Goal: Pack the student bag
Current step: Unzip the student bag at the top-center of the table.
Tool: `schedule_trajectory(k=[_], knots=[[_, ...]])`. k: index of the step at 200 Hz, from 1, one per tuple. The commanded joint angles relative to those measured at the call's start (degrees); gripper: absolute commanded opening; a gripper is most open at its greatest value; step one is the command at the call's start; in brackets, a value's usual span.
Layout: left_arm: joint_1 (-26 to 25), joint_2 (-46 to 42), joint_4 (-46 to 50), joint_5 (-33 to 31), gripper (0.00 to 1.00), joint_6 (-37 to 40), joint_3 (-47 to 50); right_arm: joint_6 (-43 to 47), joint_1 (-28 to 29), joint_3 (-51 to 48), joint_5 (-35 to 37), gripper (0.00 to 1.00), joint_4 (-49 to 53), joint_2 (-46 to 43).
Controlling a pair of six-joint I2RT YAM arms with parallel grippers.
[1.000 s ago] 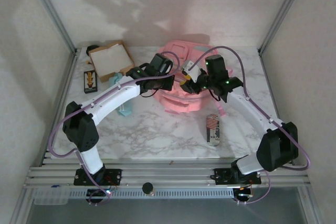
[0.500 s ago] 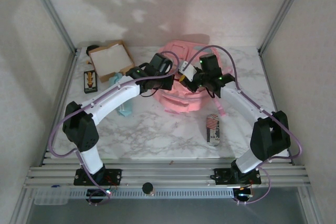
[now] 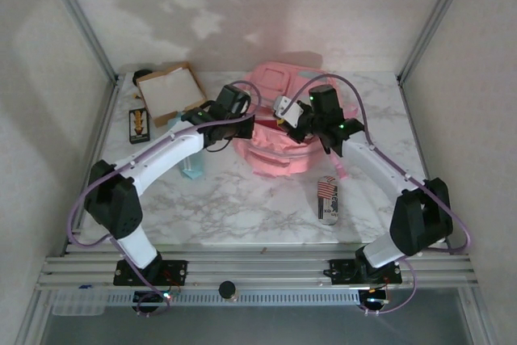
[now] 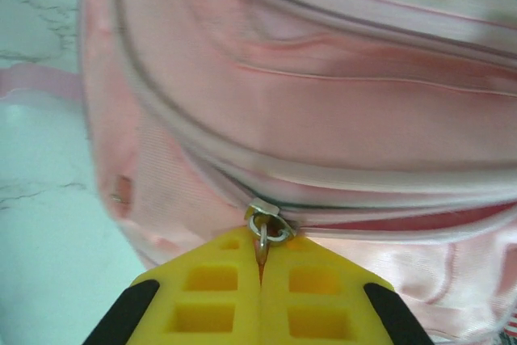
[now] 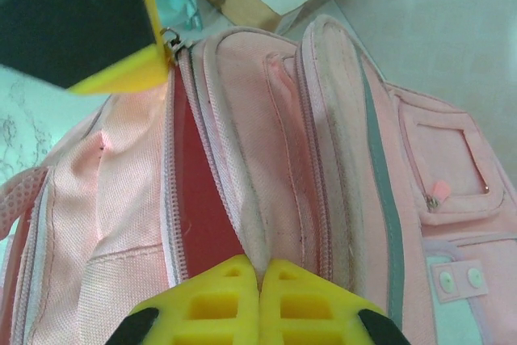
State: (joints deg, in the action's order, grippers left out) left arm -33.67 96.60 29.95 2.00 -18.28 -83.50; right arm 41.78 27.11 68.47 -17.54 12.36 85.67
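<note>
The student bag is a pink backpack lying in the middle of the table, with its main zip partly undone and red lining showing in the gap. My left gripper is shut on the metal zip pull at the bag's left side. In the right wrist view that left gripper sits at the top left, at the end of the opened zip. My right gripper is shut on the pink fabric lip of the opening, on the side towards the front pockets.
A shallow brown cardboard box stands at the back left, with a small black card box in front of it. A light-blue pouch lies under my left arm. A flag-printed case lies at the front right.
My right gripper has closed onto the lip of the bag's opening. My left arm has drawn to the left with the zip pull, and the bag has shifted slightly.
</note>
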Motion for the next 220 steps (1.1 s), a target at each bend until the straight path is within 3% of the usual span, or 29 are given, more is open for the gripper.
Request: schedule_trajectory(k=[1,62,104,114,139,197,220], knots=[[4.89,-2.52,2.23,-7.12,0.00,-0.74,2.76,1.38,-3.05,-2.15,2.33,0.00,-4.25,-5.61],[10.36,-0.02,-3.48,-7.67,0.00,1.14,7.48,-0.61,-7.75,-9.28,4.28,0.00,-10.07,-12.30],[6.51,-9.32,-13.97,3.60,0.00,-0.64,18.88,-1.14,-5.36,-9.39,2.13,0.00,-11.00,-12.47],[5.72,-9.46,-14.45,4.69,0.00,-0.79,18.66,-1.09,-3.82,-9.31,2.17,0.22,-10.25,-11.78],[3.69,-9.48,-15.34,7.22,0.00,-0.86,16.71,-0.39,0.37,-7.82,4.64,0.38,-5.78,-7.85],[-0.17,-10.40,-13.14,7.40,0.00,0.04,14.51,0.72,5.96,-1.97,8.71,0.61,-2.11,-1.51],[-0.18,-11.41,-12.84,7.11,0.00,-0.32,14.65,1.50,6.70,0.46,9.14,0.63,0.14,1.73]])
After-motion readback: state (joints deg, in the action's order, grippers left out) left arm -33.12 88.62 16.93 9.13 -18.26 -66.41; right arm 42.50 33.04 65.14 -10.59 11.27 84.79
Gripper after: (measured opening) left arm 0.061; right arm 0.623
